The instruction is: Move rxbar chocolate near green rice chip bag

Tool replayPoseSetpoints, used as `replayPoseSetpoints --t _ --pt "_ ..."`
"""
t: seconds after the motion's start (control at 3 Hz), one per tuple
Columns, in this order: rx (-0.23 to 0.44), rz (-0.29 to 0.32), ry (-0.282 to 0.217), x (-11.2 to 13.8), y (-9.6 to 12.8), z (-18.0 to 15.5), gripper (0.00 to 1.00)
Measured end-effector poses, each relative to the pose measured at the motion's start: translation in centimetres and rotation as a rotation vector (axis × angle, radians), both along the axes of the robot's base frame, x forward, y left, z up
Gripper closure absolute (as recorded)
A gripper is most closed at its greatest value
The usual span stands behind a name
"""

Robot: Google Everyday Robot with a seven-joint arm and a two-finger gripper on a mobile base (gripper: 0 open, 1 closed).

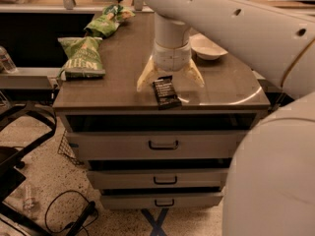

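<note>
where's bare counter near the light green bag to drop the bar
Bare counter between the green rice chip bag and the gripper, which stands open over the rxbar chocolate; also between the darker green bag and the bar. Not crowded by the bowl.

Cream gripper over dark-brown rxbar chocolate; light green rice chip bag
</note>
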State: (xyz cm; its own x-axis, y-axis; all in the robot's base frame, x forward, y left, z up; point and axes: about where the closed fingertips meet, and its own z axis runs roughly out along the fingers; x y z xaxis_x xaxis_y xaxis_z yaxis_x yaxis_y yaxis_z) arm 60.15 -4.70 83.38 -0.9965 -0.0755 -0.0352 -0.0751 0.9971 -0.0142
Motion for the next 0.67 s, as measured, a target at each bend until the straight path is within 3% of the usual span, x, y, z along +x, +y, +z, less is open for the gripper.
replayPoseSetpoints --t 0.33,0.67 --pt "0.012 0.056 -0.029 0.6 0.6 -1.7 0.00" --pt "0.011 0.096 -0.025 0.9 1.0 -3.5 0.18"
